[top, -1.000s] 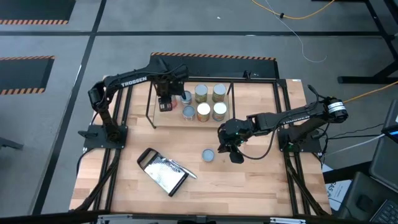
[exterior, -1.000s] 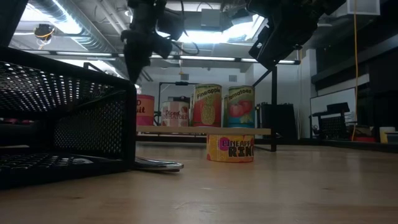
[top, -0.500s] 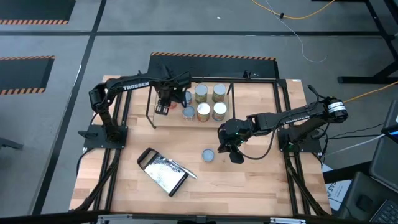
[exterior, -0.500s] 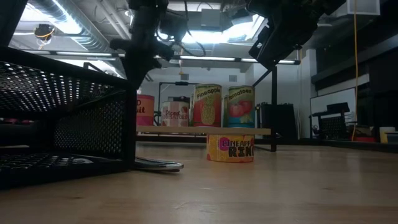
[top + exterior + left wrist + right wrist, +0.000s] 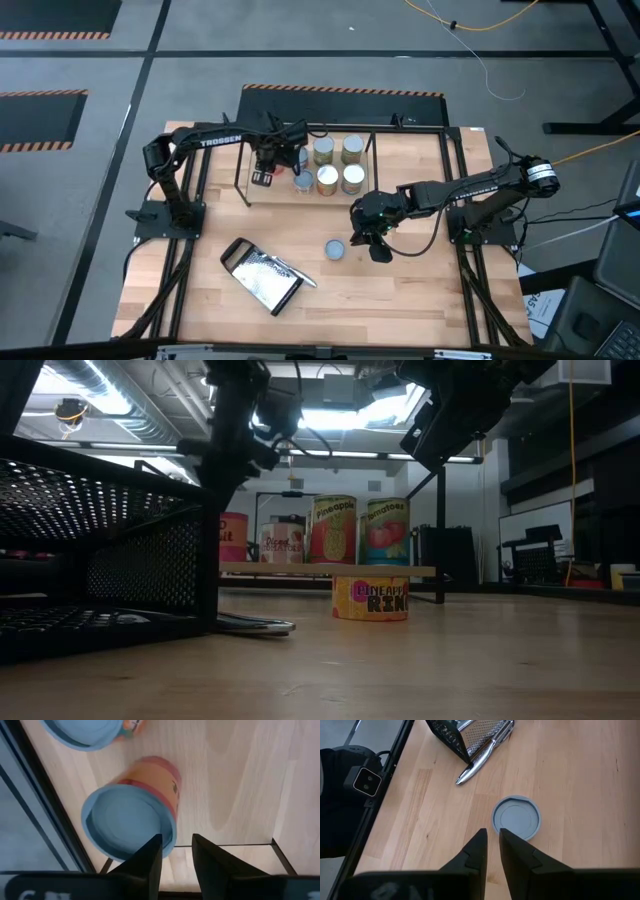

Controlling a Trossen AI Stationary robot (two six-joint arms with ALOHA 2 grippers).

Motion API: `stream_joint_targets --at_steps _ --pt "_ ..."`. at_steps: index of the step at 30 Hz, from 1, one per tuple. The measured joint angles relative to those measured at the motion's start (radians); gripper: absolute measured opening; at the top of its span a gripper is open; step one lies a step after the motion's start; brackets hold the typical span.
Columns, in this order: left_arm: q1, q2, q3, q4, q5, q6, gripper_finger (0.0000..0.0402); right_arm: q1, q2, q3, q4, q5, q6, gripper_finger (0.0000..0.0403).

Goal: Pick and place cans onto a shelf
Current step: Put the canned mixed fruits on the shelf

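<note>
Several cans stand upright on the shelf's wooden board (image 5: 262, 190) at the far side of the table. My left gripper (image 5: 176, 840) hangs over the shelf, pointing down, open, with nothing between its fingers. Just beside its fingers stands a can (image 5: 131, 817) with a blue top and an orange-red label; whether a finger touches it, I cannot tell. One low can (image 5: 335, 249) with a blue-grey top stands alone on the table. My right gripper (image 5: 491, 831) hovers just short of this can (image 5: 516, 817), its fingers a narrow gap apart and empty.
A metal grater (image 5: 262, 278) with a black frame lies near the table's front left and fills the left of the low view (image 5: 100, 560). The shelf's thin black rods (image 5: 47, 810) run close by my left gripper. A black frame (image 5: 455, 190) edges the table.
My left gripper has sunk a little over the shelf and has rolled about the line along which it points.
</note>
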Motion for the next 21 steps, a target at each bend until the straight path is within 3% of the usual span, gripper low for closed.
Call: stream_joint_targets --at_steps 9,18,21 --pt "0.0 0.0 -0.015 0.045 -0.006 -0.056 0.0092 0.0 0.0 0.0 0.0 0.0 0.0 0.0055" --pt "0.001 0.0 -0.015 0.075 -0.006 -0.141 0.0011 0.0 0.0 0.0 0.0 0.0 0.0 0.0055" --pt "0.001 0.0 -0.015 0.085 -0.007 -0.186 0.0009 0.0 0.0 0.0 0.001 0.0 0.0 0.0055"
